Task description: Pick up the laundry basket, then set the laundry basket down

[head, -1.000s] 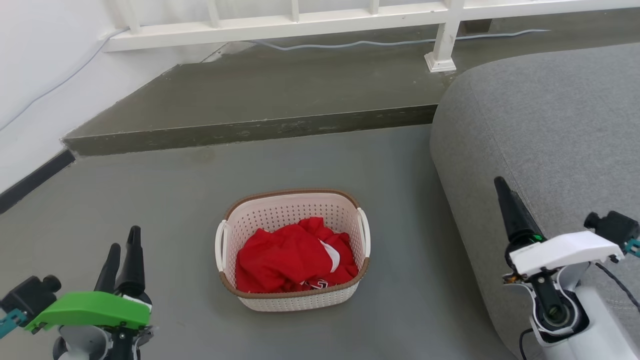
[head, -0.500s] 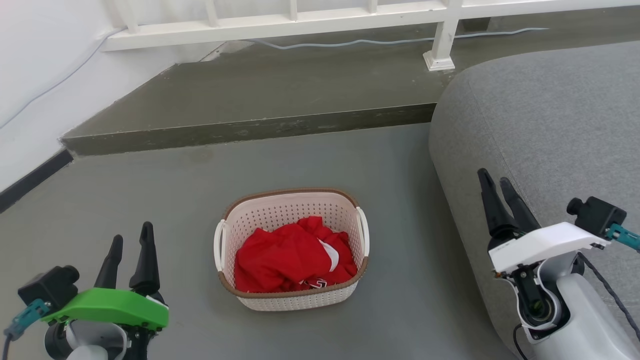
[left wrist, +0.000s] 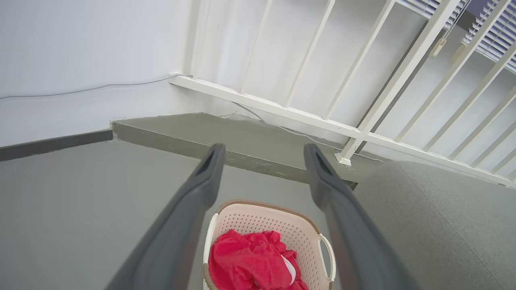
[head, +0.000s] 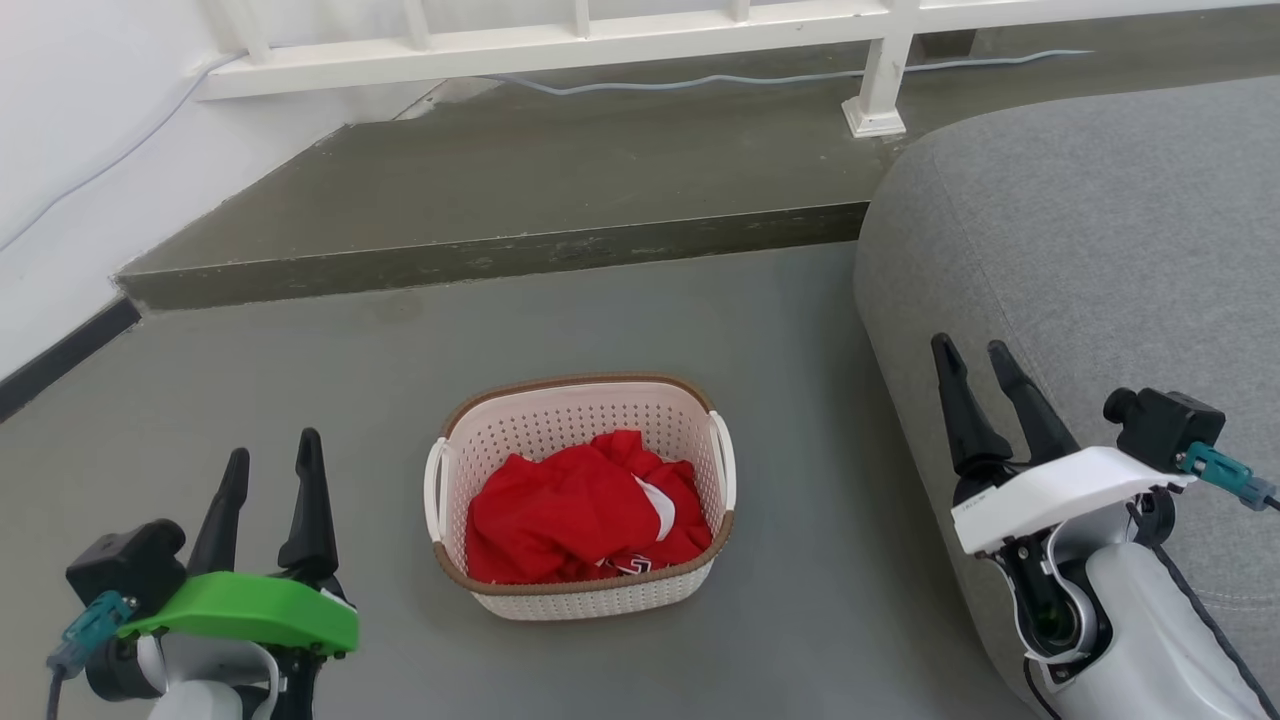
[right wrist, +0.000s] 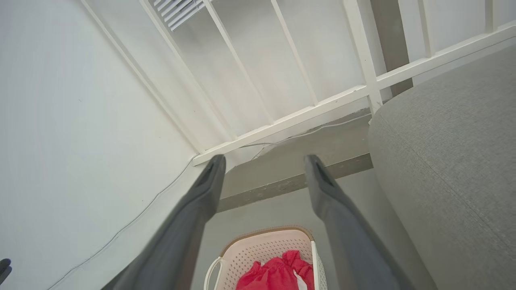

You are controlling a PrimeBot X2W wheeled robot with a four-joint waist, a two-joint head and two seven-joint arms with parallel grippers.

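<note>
The laundry basket [head: 560, 415] stands on the grey floor in the middle of the head view, cream with perforated walls, a brown rim and a white handle on each side. Red clothing [head: 580, 515] lies inside it. My left gripper [head: 272, 462] is open at the lower left, well clear of the basket's left handle. My right gripper [head: 972, 358] is open at the right, over the edge of the sofa, apart from the basket. The left wrist view shows the basket [left wrist: 258, 217] low between the fingers [left wrist: 201, 193]; in the right wrist view the basket [right wrist: 266, 247] sits at the bottom edge.
A grey sofa [head: 1090, 260] fills the right side, close to the basket. A raised floor step [head: 490, 255] runs across behind the basket, with a white railing [head: 560, 40] and a cable beyond. A white wall with dark skirting [head: 60, 355] borders the left.
Both grippers have come inward and up toward the basket. The right gripper's two fingers now show spread apart, and the left gripper's fingers show wider apart as it has turned. The basket has stayed put.
</note>
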